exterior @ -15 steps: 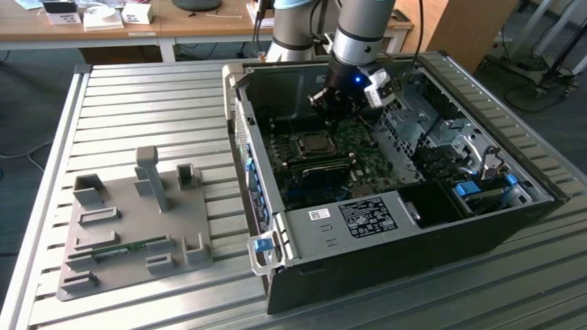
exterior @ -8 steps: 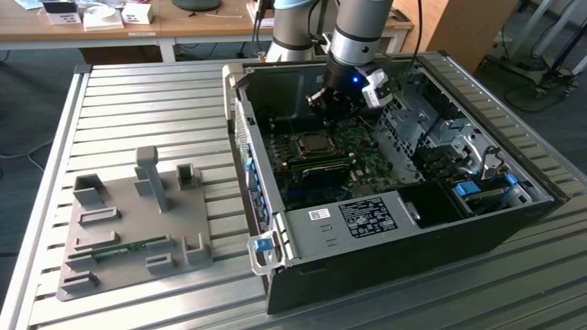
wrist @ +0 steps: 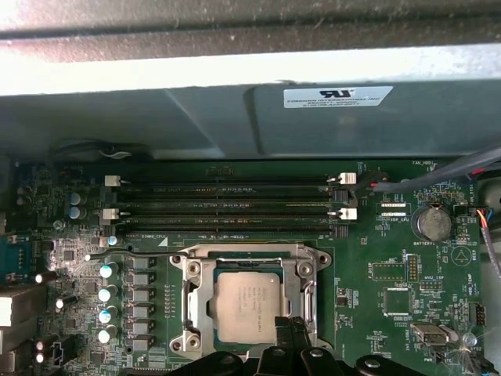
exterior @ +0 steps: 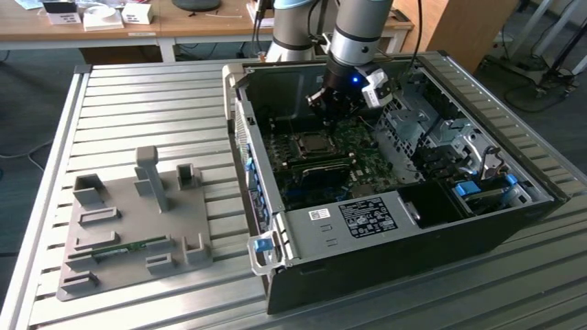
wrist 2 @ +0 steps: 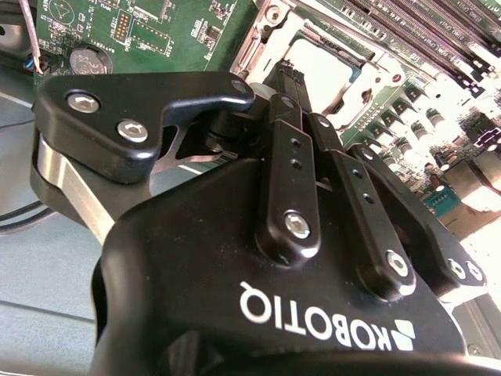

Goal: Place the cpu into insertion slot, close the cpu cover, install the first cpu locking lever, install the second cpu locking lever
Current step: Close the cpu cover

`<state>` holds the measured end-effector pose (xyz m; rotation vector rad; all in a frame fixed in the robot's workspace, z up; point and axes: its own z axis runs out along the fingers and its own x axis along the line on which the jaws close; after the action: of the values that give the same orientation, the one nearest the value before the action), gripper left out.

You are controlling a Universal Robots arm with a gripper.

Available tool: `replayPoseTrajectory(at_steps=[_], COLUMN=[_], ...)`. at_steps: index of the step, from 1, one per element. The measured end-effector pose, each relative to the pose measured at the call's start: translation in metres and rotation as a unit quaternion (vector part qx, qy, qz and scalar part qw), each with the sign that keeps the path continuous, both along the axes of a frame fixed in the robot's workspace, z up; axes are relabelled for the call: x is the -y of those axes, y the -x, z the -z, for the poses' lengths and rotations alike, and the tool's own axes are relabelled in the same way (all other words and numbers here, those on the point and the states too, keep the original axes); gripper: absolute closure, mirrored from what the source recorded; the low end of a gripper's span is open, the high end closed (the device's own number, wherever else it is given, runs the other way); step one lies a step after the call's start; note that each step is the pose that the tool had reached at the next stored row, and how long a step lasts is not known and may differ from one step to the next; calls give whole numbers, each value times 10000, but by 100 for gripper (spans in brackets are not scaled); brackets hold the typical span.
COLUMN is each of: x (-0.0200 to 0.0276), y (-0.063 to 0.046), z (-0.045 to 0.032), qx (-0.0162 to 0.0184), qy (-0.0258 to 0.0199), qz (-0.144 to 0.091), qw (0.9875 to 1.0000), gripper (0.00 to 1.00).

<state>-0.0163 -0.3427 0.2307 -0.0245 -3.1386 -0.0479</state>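
The cpu point(wrist: 250, 307), a small square chip with a silvery top, lies flat in the insertion slot point(exterior: 299, 145) on the green motherboard point(wrist: 376, 309). The cpu cover point(wrist: 252, 258), a silvery frame with a square window, lies down around the chip. My gripper point(wrist: 291, 333) hangs just above the edge of the cpu, with its black fingers point(wrist 2: 286, 78) drawn together and nothing between them. In the exterior view the gripper point(exterior: 328, 118) reaches down into the open computer case point(exterior: 394, 261), just behind the socket.
Long black memory slots point(wrist: 227, 205) run beside the socket, with the case wall point(wrist: 196, 117) beyond them. A metal drive cage point(exterior: 440, 130) stands at the exterior view's right. A grey fixture plate point(exterior: 128, 227) lies on the slatted table outside the case.
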Motion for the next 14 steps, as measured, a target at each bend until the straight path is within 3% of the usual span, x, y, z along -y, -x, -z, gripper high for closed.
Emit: replayPoseTrajectory(at_steps=[14], x=[0], y=[141], z=[7], qx=[9], qy=[0], qz=[0], qw=[10000], gripper=[89])
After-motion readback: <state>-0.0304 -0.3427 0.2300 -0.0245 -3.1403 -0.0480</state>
